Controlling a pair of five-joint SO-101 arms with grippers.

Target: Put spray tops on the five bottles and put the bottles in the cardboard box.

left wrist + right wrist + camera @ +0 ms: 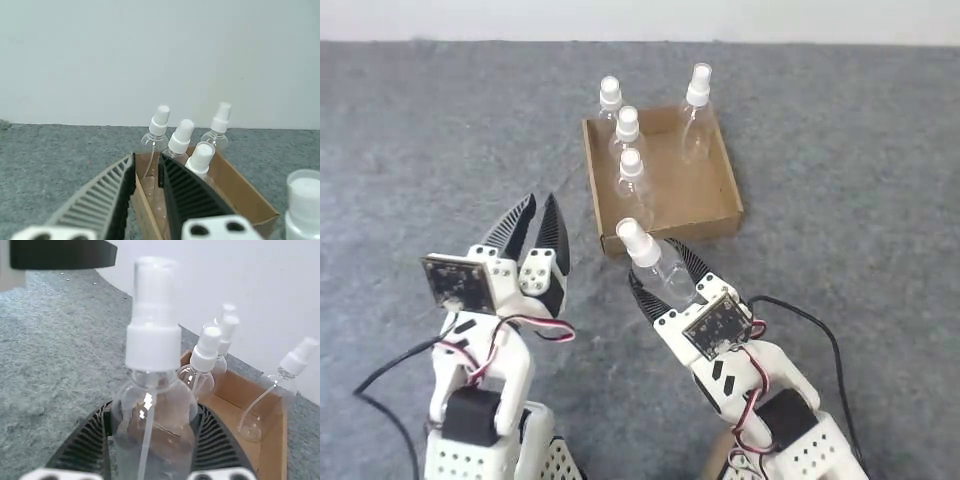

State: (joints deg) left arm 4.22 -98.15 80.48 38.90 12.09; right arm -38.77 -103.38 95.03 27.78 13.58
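A clear plastic bottle (152, 415) with a white spray top (152, 330) leans between the jaws of the right gripper (660, 268), which are clenched around its rounded body. It is held just in front of the near wall of the cardboard box (730, 180), not yet inside.

Four more bottles (631, 170) with tops fitted stand in the box: three in a row along one side, one at the far corner opposite.

The left gripper (542, 205) hangs above the grey felt-like desk (440, 140) beside the box, its jaws a little apart and holding nothing.

The bottle looks empty, so probably light. Its smooth, thin wall may slip or flex under a hard squeeze. The widest part of the body, where the jaws sit, seems the safest hold, since the narrow top could twist.

No label or writing can be read on the bottles or box.
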